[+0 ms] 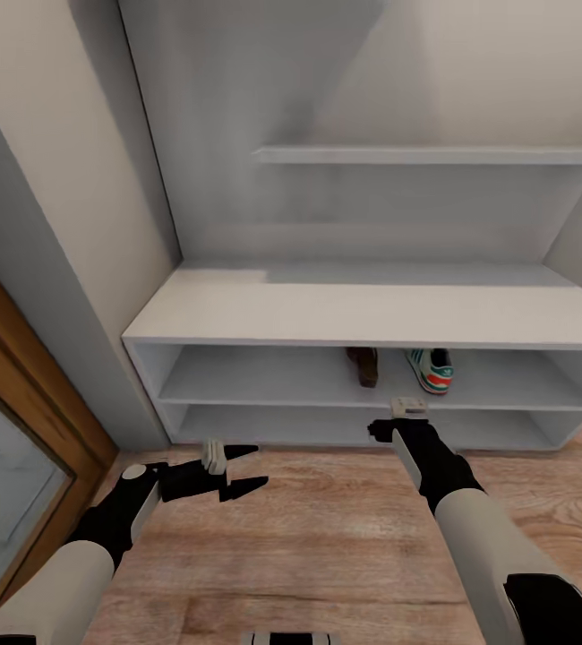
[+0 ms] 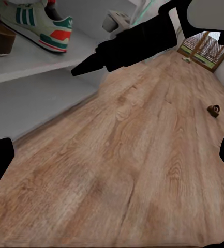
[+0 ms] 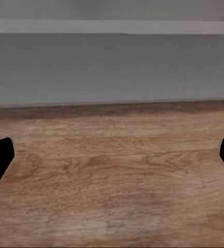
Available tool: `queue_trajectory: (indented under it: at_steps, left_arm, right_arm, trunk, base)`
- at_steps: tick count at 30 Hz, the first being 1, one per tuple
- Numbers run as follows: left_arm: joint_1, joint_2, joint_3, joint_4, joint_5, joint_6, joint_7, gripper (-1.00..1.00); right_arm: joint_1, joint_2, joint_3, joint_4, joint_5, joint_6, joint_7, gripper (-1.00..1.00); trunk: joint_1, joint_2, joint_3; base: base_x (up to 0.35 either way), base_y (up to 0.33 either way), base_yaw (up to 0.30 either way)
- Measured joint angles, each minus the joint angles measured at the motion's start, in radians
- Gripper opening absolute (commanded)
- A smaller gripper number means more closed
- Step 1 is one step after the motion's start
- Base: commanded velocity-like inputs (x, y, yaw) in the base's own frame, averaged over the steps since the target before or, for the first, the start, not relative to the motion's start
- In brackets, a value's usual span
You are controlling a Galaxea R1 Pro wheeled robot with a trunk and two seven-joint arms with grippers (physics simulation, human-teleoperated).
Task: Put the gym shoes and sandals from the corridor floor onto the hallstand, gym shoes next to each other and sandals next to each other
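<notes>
Your left gripper [image 1: 237, 468] hung open and empty; the loose sandal [image 2: 213, 109] lay well off at its 1 o'clock, right gripper [image 3: 112, 155] open too.

A cream wall [image 1: 49, 179] meets a wood-framed door [image 1: 22, 421] beside pale grey panelling [image 1: 237, 116].

Walls and a wooden door beside us

We see a cream wall [image 1: 67, 170], a wood-framed door [image 1: 22, 448] with a glass panel [image 1: 4, 484], and a distant window [image 2: 205, 49].
</notes>
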Motion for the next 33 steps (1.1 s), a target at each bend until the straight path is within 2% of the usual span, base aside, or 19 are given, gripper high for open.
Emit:
queue_trajectory:
  at_steps: [9, 25, 27, 31, 33]
  left_arm:
    - [0.000, 0.001, 0.001, 0.000, 0.000, 0.000, 0.000, 1.00]
    - [0.000, 0.002, 0.003, 0.000, 0.000, 0.000, 0.000, 1.00]
    - [0.000, 0.002, 0.003, 0.000, 0.000, 0.000, 0.000, 1.00]
    - [0.000, 0.004, 0.003, 0.000, 0.000, 0.000, 0.000, 1.00]
    - [0.000, 0.004, 0.003, 0.000, 0.000, 0.000, 0.001, 1.00]
  right_arm:
    - [0.001, 0.000, 0.000, -0.001, 0.000, 0.000, 0.002, 1.00]
    - [0.014, 0.000, 0.000, -0.015, 0.001, -0.003, 0.002, 1.00]
    - [0.014, 0.000, 0.000, -0.033, 0.000, -0.014, 0.002, 1.00]
    - [0.023, 0.000, 0.000, -0.113, 0.000, -0.102, 0.002, 1.00]
    - [0.054, 0.001, 0.000, -0.135, 0.000, -0.145, 0.002, 1.00]
  trunk:
    - [0.000, 0.000, 0.000]
    - [-0.001, 0.000, 0.000]
    - [-0.001, 0.000, 0.000]
    - [-0.001, 0.000, 0.000]
    - [-0.001, 0.000, 0.000]
  base:
    - [-0.300, 0.000, 0.000]
    - [-0.012, 0.000, 0.000]
    - [0.000, 0.000, 0.000]
    - [0.000, 0.000, 0.000]
    - [0.000, 0.000, 0.000]
